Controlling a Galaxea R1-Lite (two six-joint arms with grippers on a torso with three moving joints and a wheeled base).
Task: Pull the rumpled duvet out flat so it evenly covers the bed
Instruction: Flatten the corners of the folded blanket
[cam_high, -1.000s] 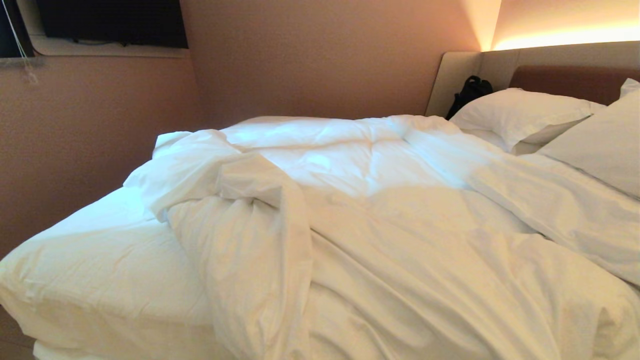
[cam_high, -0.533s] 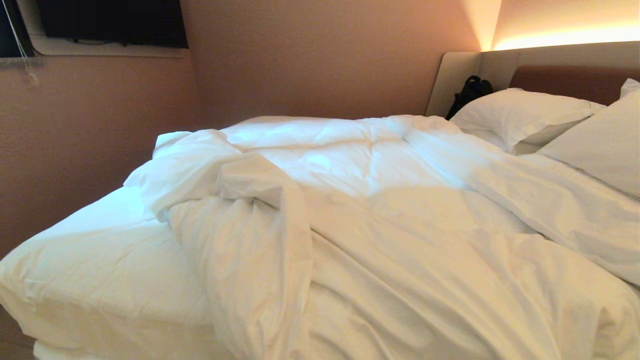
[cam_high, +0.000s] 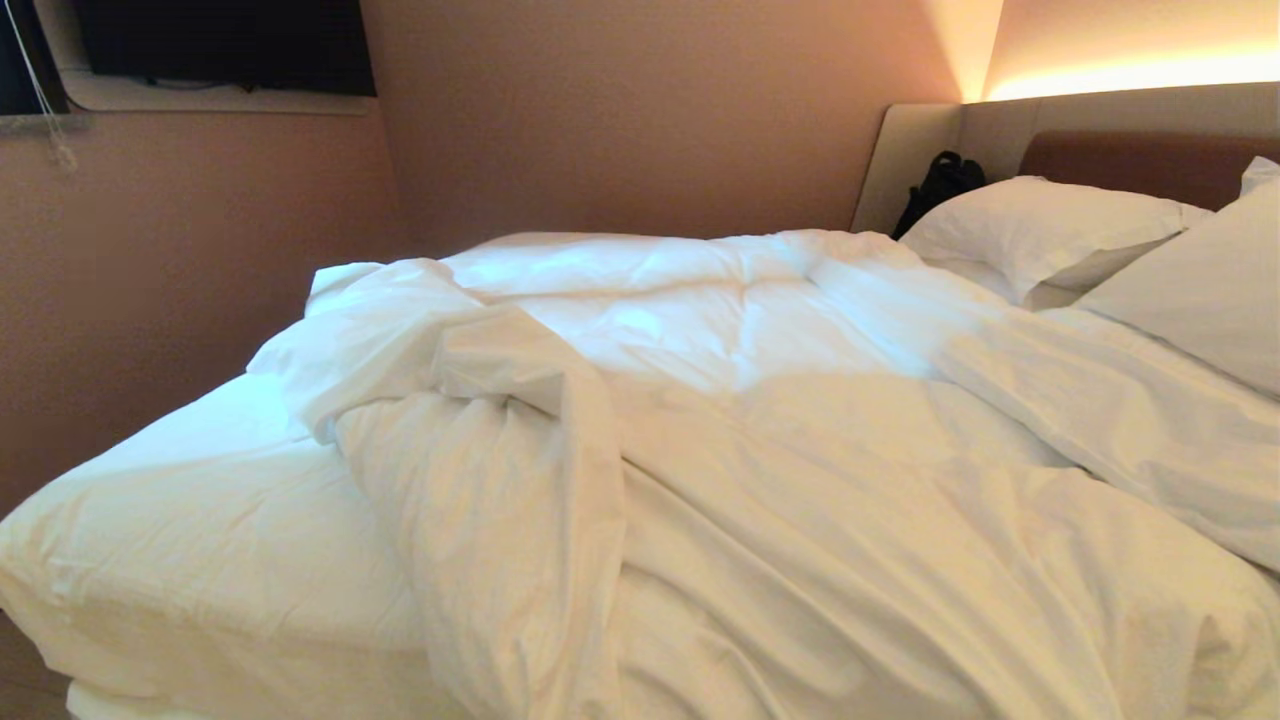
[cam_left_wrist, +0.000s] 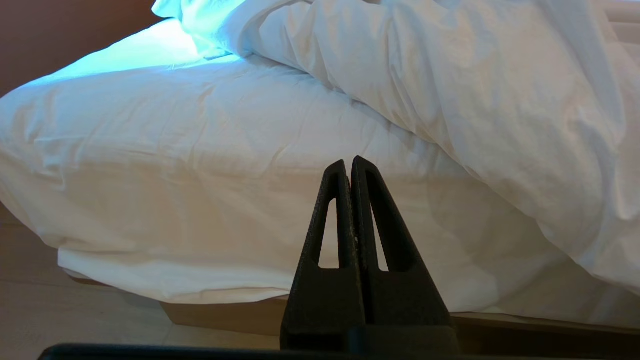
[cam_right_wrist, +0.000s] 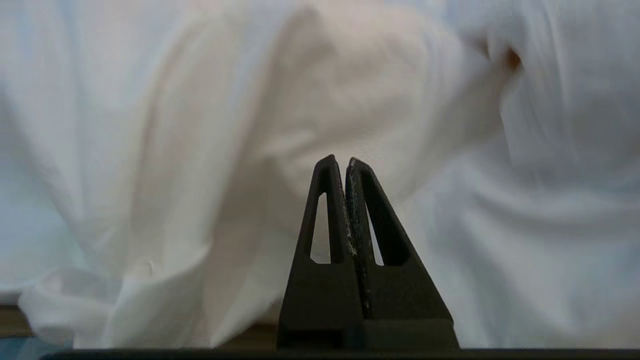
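The duvet lies bunched toward the bed's 3 o'clock side, and both claws, pressed together and empty, may just pinch the sheet instead.

Two white pillows lie at the far right, a black bag leans in the corner behind them, a dark screen hangs on the pinkish wall, and pale wooden floor shows below.
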